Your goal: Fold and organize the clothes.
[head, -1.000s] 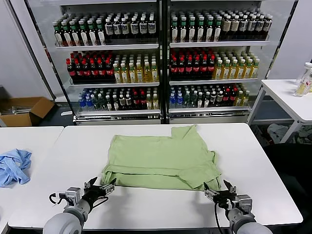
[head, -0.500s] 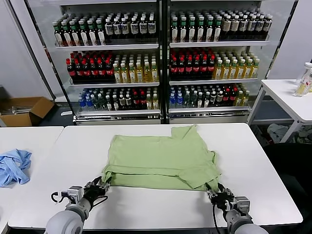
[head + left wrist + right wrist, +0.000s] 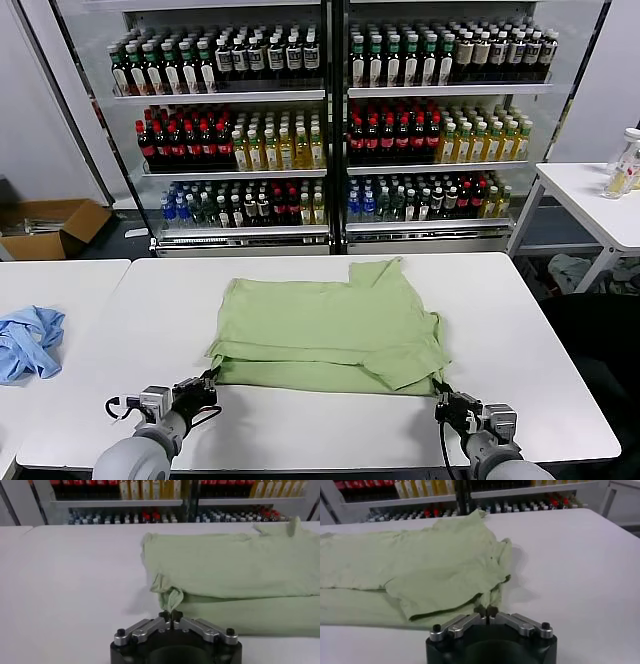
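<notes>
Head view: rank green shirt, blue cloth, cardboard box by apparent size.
1. Green shirt, largest by far.
2. Cardboard box and blue cloth look similar; both are cut by the frame edge and the box sits farther away, so no ranking.

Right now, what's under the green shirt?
The white table shows all around the green shirt. The shirt is folded over itself, so its lower layers and the table beneath are hidden.

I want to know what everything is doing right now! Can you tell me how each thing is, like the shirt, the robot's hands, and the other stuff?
Green shirt: partly folded, lying on the white table.
Left gripper: shut on the shirt's near left corner.
Right gripper: shut on the shirt's near right corner.
Blue cloth: crumpled on the side table.
Cardboard box: open, on the floor.
Drinks fridge: full of upright bottles.
</notes>
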Controlling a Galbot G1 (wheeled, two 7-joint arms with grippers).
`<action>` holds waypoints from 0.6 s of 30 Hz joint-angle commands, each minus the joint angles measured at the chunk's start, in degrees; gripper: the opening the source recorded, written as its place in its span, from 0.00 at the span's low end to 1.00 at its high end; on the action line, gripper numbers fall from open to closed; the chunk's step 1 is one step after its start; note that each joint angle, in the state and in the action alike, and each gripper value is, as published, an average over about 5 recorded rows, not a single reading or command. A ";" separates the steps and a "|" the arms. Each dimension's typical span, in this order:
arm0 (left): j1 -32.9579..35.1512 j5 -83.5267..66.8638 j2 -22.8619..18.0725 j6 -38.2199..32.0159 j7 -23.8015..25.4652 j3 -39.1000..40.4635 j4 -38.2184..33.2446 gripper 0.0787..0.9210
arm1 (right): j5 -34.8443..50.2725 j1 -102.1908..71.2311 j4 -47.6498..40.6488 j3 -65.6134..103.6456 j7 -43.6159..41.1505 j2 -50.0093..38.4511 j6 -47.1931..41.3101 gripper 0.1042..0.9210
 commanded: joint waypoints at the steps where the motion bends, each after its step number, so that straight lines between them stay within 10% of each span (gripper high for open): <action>1: 11.18 -0.37 1.97 0.03 -0.19 -3.93 -10.90 0.01 | 1.05 -6.19 7.48 1.91 -0.17 -1.52 -0.42 0.01; 18: 21.30 3.11 0.16 0.02 -1.82 -8.34 -14.70 0.07 | -6.45 -12.58 10.00 1.36 -0.08 -0.58 0.77 0.14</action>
